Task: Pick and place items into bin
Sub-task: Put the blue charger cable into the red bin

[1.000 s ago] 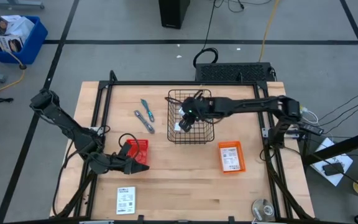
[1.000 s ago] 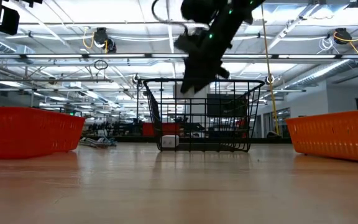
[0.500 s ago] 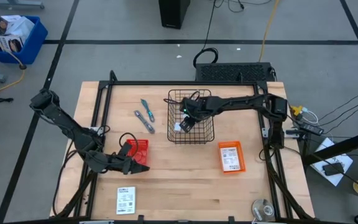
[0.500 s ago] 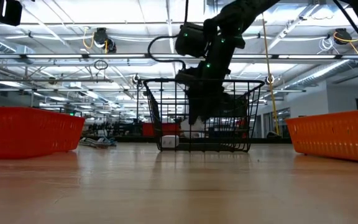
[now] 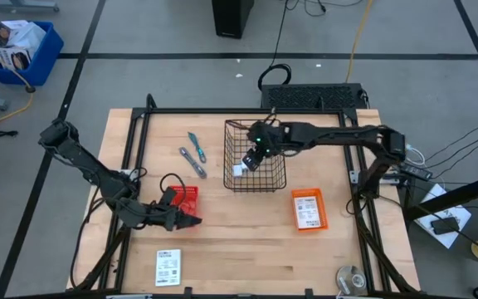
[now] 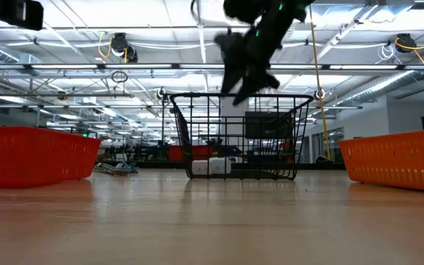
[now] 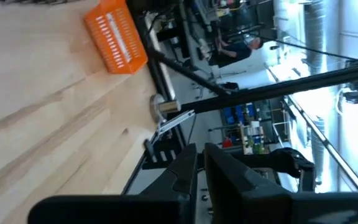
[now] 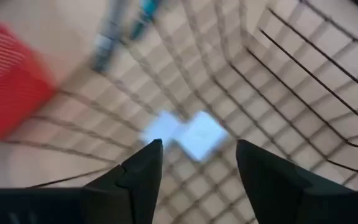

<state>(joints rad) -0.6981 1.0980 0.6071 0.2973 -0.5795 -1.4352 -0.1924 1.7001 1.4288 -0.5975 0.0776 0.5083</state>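
Over the wire bin (image 5: pixel 255 155) my right gripper (image 5: pixel 254 157) hangs, fingers (image 8: pixel 143 167) spread apart and holding nothing; two small white blocks (image 8: pixel 185 135) lie touching on the bin floor right under them. Drop looks done to me. To finish the step well I'd lift straight up, clear the rim before swinging sideways so no finger snags the wire, then head for the next item.

My left gripper (image 5: pixel 191 221) hangs high at the near-left of the table (image 5: pixel 247 241), beside the small red basket (image 5: pixel 181 198), jaws pinched almost together, nothing seen held.

Left to do, largest first: the white printed card (image 5: pixel 168 267) at the near edge, another card lying in the orange tray (image 5: pixel 309 208) right of the bin, then the grey slim tool (image 5: pixel 192 162) and the blue-handled tool (image 5: pixel 197 146), close together just left of the bin. Tools are thin and flat on wood, so I judge they need a low, square pinch.

Surface is light wood planks with a black frame round it. Room is a big workshop: grey floor with dark tape lines, a blue crate (image 5: pixel 23 48) far left, ceiling strip lights and shelving behind in the low view.
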